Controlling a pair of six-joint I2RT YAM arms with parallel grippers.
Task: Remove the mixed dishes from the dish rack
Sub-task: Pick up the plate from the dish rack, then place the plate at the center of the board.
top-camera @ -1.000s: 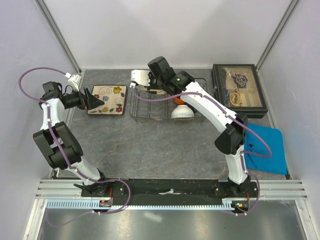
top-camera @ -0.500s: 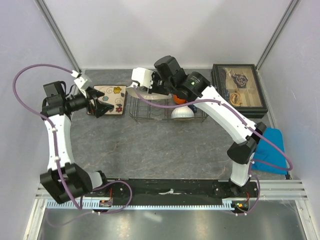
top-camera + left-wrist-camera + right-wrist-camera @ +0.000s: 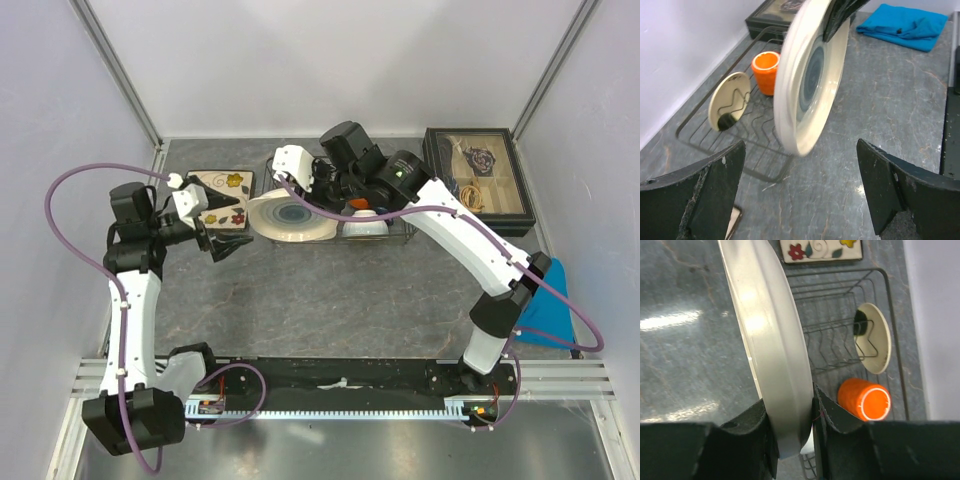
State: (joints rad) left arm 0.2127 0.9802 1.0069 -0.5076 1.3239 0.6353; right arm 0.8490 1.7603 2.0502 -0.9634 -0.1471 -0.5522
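My right gripper (image 3: 318,192) (image 3: 790,425) is shut on the rim of the round pale plate (image 3: 293,216) (image 3: 767,340) and holds it on edge above the left end of the dish rack (image 3: 392,236) (image 3: 840,305). My left gripper (image 3: 225,225) (image 3: 800,200) is open and empty, just left of the plate (image 3: 810,75) and facing it. In the rack (image 3: 755,130) lie the orange cup (image 3: 355,203) (image 3: 765,70) (image 3: 865,400), a cream bowl (image 3: 729,100) (image 3: 874,337) on its side and a white bowl (image 3: 365,225). The square flowered plate (image 3: 225,185) (image 3: 820,250) lies on the table left of the rack. The dark blue mug is only partly in view.
A black glass-lidded box (image 3: 477,182) (image 3: 775,12) stands at the back right. A blue cloth (image 3: 545,300) (image 3: 905,25) lies at the right edge. Walls close in the back and both sides.
My right gripper has lifted the round plate out of the rack and carried it left and forward. My left arm has swung right, bringing its open gripper up to the plate.
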